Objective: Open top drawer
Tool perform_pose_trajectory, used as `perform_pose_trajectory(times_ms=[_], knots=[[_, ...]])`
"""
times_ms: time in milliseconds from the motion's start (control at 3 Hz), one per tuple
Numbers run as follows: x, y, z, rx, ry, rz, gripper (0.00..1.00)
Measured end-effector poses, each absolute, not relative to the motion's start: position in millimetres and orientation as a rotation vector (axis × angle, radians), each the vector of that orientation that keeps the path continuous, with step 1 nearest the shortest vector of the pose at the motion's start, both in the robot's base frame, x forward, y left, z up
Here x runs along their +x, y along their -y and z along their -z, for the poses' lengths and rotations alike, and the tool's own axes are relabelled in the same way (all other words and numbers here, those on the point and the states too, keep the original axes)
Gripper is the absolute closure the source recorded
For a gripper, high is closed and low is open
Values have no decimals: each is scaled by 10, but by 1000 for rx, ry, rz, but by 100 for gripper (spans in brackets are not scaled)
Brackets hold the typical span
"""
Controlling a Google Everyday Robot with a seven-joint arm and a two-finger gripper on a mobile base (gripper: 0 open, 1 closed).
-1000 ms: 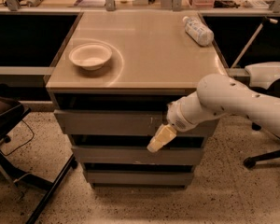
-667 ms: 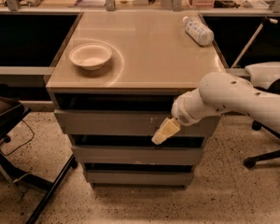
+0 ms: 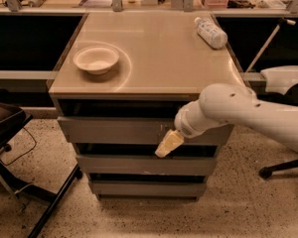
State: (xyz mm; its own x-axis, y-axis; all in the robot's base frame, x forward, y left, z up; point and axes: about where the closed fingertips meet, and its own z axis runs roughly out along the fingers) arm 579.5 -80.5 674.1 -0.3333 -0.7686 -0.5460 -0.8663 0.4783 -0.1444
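Observation:
The top drawer (image 3: 111, 131) is the uppermost of three grey handleless fronts under the tan cabinet top (image 3: 164, 53), with a dark gap above it. My gripper (image 3: 169, 143), pale yellow at the end of the white arm (image 3: 228, 110), points down and to the left. It sits in front of the top drawer's panel, right of centre, at the panel's lower edge and over the dark gap below. The arm comes in from the right and hides the right part of the panel.
A white bowl (image 3: 96, 59) sits on the left of the cabinet top and a plastic bottle (image 3: 211, 32) lies at its back right. Two more drawer fronts (image 3: 139, 165) lie below. A black chair frame (image 3: 20, 148) stands at the left and a chair base (image 3: 283, 167) at the right.
My gripper moved slightly up and right along the top drawer's front, then came back a little to the left and down. The drawer front has not visibly moved.

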Motion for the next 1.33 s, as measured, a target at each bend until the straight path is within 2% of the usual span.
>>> perform_pose_trajectory(times_ms=[333, 1000, 1333], knots=[[5784, 603, -6314, -1426, -2197, -104, 0], [5796, 518, -6188, -1450, -2218, -79, 0], [5796, 517, -6188, -1450, -2218, -79, 19]])
